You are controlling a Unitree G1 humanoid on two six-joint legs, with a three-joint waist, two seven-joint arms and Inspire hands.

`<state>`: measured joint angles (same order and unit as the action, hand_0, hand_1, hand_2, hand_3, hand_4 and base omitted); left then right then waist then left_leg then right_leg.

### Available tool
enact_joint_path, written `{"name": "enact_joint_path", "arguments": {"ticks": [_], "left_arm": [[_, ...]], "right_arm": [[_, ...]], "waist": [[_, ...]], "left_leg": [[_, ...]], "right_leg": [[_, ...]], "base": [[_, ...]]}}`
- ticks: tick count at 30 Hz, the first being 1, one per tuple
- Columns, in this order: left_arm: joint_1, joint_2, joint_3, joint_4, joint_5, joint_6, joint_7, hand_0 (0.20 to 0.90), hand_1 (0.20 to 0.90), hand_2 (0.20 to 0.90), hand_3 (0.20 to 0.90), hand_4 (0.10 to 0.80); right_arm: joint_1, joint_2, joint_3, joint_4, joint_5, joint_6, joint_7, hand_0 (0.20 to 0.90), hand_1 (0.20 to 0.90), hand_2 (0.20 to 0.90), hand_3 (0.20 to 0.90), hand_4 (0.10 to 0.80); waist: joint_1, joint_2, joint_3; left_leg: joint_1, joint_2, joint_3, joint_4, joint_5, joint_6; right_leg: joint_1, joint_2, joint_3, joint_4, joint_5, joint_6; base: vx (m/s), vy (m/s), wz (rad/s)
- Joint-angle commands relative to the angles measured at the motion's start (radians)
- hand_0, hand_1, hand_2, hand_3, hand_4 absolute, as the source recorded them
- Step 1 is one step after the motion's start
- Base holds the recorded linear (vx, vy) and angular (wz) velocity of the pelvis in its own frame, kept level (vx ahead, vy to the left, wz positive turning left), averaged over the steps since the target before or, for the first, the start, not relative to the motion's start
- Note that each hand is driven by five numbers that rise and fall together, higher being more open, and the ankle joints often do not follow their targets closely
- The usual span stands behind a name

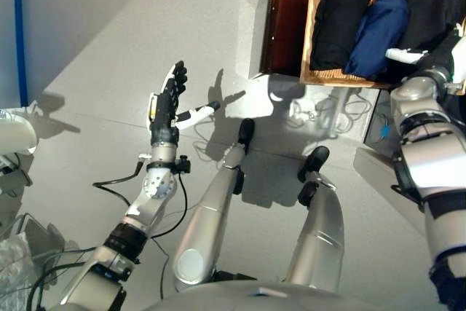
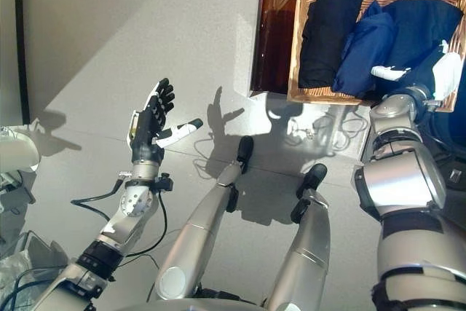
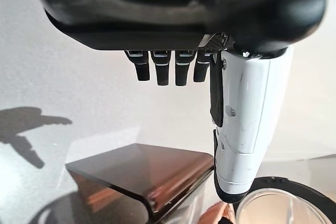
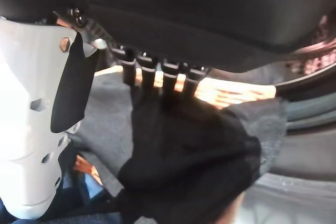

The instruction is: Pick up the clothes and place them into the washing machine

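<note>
Reaching into wicker basket (image 1: 316, 27) of three folded garments, right hand (image 1: 429, 54) grip unclear, left hand (image 1: 166, 101) spread wide.

Black and navy clothes (image 1: 378, 23), tan basket (image 1: 314, 27)

No readable text, label, number or sign shows anywhere.

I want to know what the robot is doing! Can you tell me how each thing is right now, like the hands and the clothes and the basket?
Left robot hand: open, fingers straight, held over the floor, holding nothing.
Right robot hand: reaching into the basket, down on the clothes; fingers visible.
Wicker basket: upright, full of clothes.
Black garment: folded, lying in the basket.
Blue garment: bunched, lying beside the black one.
</note>
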<state>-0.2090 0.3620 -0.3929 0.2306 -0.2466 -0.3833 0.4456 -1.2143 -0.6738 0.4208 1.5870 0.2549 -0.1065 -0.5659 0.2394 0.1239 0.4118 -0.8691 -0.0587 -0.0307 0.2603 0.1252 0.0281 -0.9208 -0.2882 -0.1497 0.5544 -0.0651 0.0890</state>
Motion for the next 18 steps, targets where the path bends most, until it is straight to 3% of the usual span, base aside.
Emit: {"name": "enact_joint_path", "arguments": {"ticks": [1,13,18], "left_arm": [[0.049,0.032,0.072,-0.141,0.023,-0.098,0.021,0.900,0.900,0.900,0.900,0.800],[0.045,0.047,0.057,-0.150,0.023,-0.086,0.025,0.900,0.900,0.900,0.900,0.800],[0.044,0.048,0.044,-0.149,0.036,-0.075,0.045,0.900,0.900,0.900,0.900,0.800]], "right_arm": [[-0.035,-0.076,0.063,-0.025,-0.041,-0.006,-0.054,0.900,0.900,0.900,0.900,0.800],[-0.047,-0.094,0.073,-0.024,-0.065,0.020,-0.076,0.900,0.900,0.900,0.900,0.800],[-0.066,-0.099,0.115,-0.011,-0.155,0.047,-0.139,0.900,0.900,0.900,0.900,0.800]], "waist": [[0.022,0.025,-0.055],[0.006,0.045,-0.044],[0.001,0.058,-0.039]], "left_leg": [[-0.057,-0.005,-0.022,0.073,-0.107,-0.085],[-0.041,0.010,-0.006,0.066,-0.105,-0.083],[-0.048,0.009,-0.007,0.070,-0.105,-0.083]], "right_leg": [[0.064,0.025,0.027,-0.096,0.008,0.000],[0.067,0.032,0.048,-0.101,0.009,0.001],[0.053,0.035,0.050,-0.087,0.000,-0.002]], "base": [[0.000,0.000,0.00],[-0.005,-0.002,-0.03],[0.000,-0.008,-0.03]]}}
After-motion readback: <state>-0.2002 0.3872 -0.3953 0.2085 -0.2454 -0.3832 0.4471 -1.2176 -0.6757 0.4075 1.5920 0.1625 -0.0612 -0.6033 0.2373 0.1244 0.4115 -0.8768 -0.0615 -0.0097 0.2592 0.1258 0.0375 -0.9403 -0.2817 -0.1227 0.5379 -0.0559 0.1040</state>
